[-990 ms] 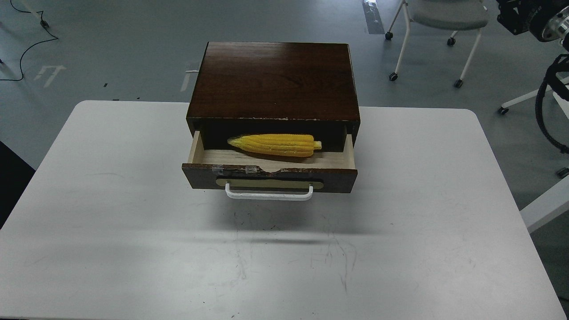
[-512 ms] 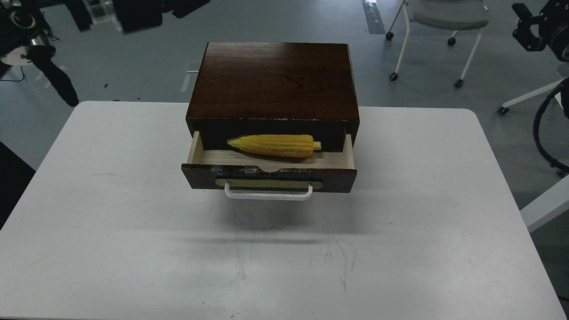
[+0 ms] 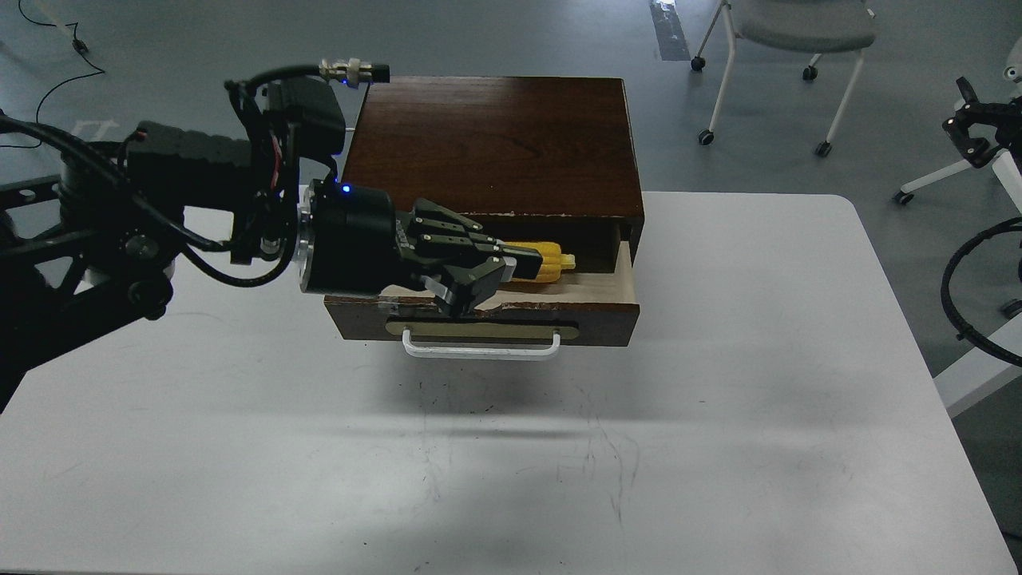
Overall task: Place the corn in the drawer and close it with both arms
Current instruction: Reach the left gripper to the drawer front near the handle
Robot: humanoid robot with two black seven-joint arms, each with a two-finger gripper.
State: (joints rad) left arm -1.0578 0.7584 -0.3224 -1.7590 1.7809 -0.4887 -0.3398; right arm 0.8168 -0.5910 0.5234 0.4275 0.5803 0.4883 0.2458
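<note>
The drawer (image 3: 600,322) of the dark wooden cabinet (image 3: 495,144) stands pulled open, with its white bar handle (image 3: 481,349) facing me. The yellow corn (image 3: 553,264) lies inside it; only its right end shows. My left arm comes in from the left, and my left gripper (image 3: 497,281) hangs over the drawer's left half, above the corn and the chipped top edge. Its fingers look spread and hold nothing. My right gripper (image 3: 970,128) is small at the far right edge, off the table; its fingers cannot be told apart.
The cabinet stands at the back middle of the white table (image 3: 718,447). A grey chair on castors (image 3: 798,32) stands on the floor behind. Black cable loops (image 3: 958,287) hang at the right edge.
My left arm has swung in from the upper left and down over the open drawer, covering most of the corn. My right arm has dropped lower at the right edge. Drawer and corn are unmoved.
</note>
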